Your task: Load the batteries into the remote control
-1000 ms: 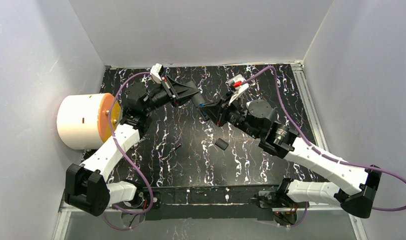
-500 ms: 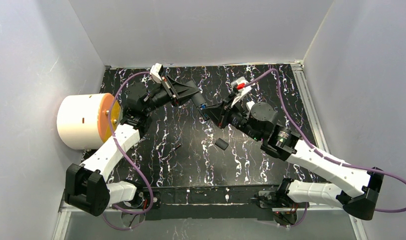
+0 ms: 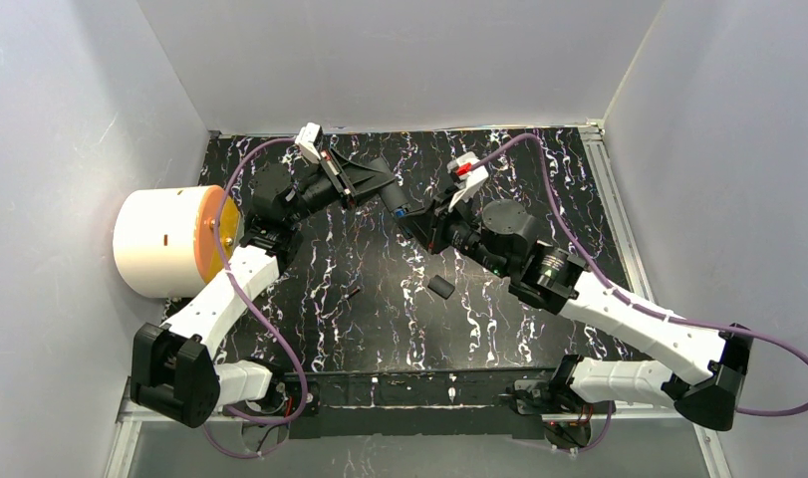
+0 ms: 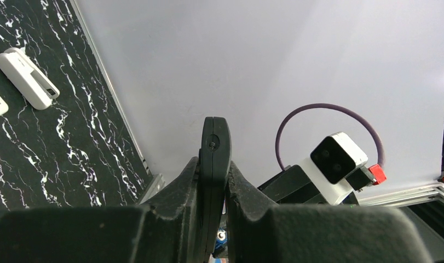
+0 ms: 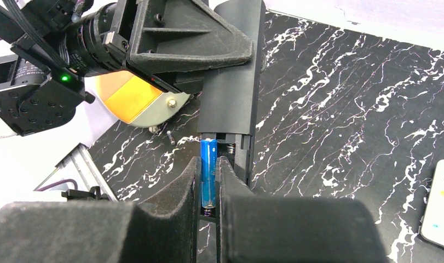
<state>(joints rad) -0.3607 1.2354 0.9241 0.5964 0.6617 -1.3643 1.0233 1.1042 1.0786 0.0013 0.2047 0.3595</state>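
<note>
1. The left end effector (image 4: 214, 175) is clamped narrow on the black remote control (image 5: 237, 66). It holds the remote clear of the desk (image 5: 340, 98), with the open battery bay turned toward the right arm.
2. The right end effector (image 5: 208, 192) is pinched narrow around the blue battery (image 5: 208, 156). The battery stands lengthwise at the open end of the black remote control, its tip at the mouth of the bay, just beside a spring (image 5: 229, 147).
3. The step in hand appears to be seating this battery, and little of the task looks done.
4. To seat it well, the right arm should keep the battery parallel to the black remote control's length. It should lead one end against the spring, then press the other end flat (a tilted battery would ride up the bay wall).
5. The left arm should stay rigid, and the right should release only once the battery is fully seated.
6. A dark battery (image 5: 171, 137), as it seems, lies on the desk beyond the black remote control's open end.
7. A black cover piece (image 3: 439, 287) lies on the desk below the black remote control, and a white remote (image 5: 441, 205) lies well apart from it.
</note>
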